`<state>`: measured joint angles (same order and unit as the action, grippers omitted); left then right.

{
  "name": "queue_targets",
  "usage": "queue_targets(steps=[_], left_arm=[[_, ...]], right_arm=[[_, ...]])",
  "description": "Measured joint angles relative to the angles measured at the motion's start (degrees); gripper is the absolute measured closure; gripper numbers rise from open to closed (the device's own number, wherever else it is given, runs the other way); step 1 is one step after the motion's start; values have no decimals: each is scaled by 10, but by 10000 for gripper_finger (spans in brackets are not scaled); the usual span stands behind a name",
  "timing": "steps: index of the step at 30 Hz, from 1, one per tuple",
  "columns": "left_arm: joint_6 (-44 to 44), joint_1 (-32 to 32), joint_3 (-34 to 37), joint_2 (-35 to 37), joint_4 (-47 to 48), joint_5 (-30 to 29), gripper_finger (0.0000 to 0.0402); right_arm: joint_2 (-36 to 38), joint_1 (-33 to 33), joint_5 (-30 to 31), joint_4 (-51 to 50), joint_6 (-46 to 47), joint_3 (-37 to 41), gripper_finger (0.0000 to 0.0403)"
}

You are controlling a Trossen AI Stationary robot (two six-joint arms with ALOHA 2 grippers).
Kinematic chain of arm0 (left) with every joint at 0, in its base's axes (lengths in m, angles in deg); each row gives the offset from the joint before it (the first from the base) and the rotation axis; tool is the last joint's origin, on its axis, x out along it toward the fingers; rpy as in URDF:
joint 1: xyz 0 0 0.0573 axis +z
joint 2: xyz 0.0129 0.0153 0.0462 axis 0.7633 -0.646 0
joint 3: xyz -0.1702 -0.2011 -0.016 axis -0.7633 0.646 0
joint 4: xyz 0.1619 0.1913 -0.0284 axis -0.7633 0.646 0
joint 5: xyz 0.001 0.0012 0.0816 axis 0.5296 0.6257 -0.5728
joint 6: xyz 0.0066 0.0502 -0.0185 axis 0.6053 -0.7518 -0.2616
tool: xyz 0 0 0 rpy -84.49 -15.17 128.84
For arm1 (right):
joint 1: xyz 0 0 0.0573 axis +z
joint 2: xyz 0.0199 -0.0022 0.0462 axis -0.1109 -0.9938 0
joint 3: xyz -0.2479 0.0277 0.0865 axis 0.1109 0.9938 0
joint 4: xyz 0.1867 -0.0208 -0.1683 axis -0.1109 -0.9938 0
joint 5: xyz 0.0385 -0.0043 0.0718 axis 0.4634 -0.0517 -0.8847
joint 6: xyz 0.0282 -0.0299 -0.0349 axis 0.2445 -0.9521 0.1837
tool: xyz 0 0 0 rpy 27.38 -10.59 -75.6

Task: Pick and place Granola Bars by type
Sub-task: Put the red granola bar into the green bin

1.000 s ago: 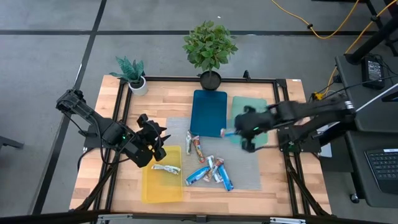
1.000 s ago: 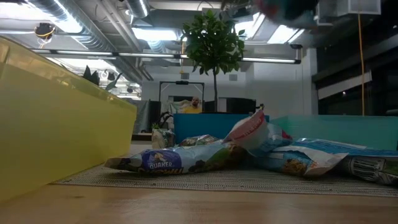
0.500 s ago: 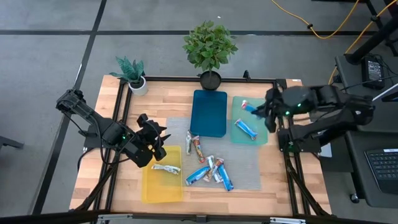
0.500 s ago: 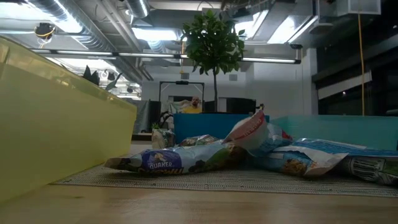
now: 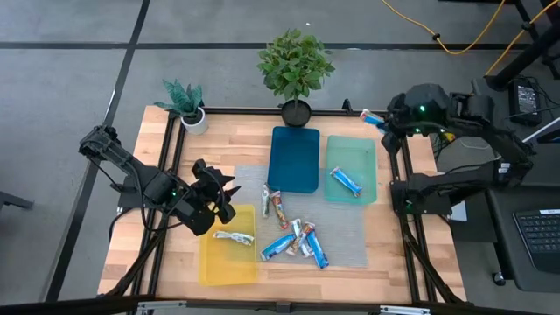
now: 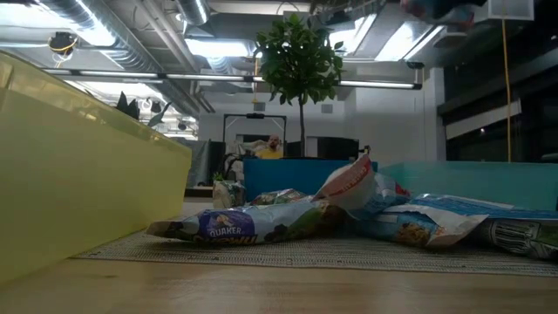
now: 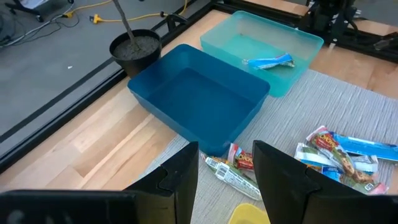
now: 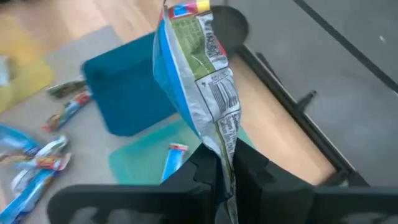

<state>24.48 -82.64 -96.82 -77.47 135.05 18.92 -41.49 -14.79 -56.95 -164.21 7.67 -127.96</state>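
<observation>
1. Right gripper (image 8: pixel 225 180): my fingers pinch a blue granola bar (image 8: pixel 199 74), raised over the table's far right corner.
2. Left gripper (image 7: pixel 225 180): parted, empty, above the yellow tray (image 5: pixel 214 262).
3. Teal tray (image 5: pixel 337 150): one blue bar (image 5: pixel 346 182) inside.

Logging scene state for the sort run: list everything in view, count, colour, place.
Granola bars on mat: about seven, blue, silver-red, tan; centre pile.
Bar in teal tray: one, blue.
Bar in yellow tray: one, pale.
Held bar: one, blue-green, raised over the far right table edge.
Trays: yellow, dark blue, teal.
Mat: one, grey, centre.
Plants: two, large, small, far edge.
Table: one, wood.
Left pincer: open, near yellow tray.
Right pincer: shut on held bar.
</observation>
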Motion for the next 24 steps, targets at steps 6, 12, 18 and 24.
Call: queue_targets(steps=[6,12,18,24], left_arm=[[18,0,0,0,0,-2,258],[12,0,0,-3,0,-4,258],[-12,0,0,-12,0,-5,258],[-11,0,0,-14,0,-1,258]], right_arm=[[-16,-57,-54,3,-20,17,367],[-34,-80,-58,25,-5,91,367],[-35,-80,-108,116,1,220,367],[-35,-83,-132,174,34,293,367]])
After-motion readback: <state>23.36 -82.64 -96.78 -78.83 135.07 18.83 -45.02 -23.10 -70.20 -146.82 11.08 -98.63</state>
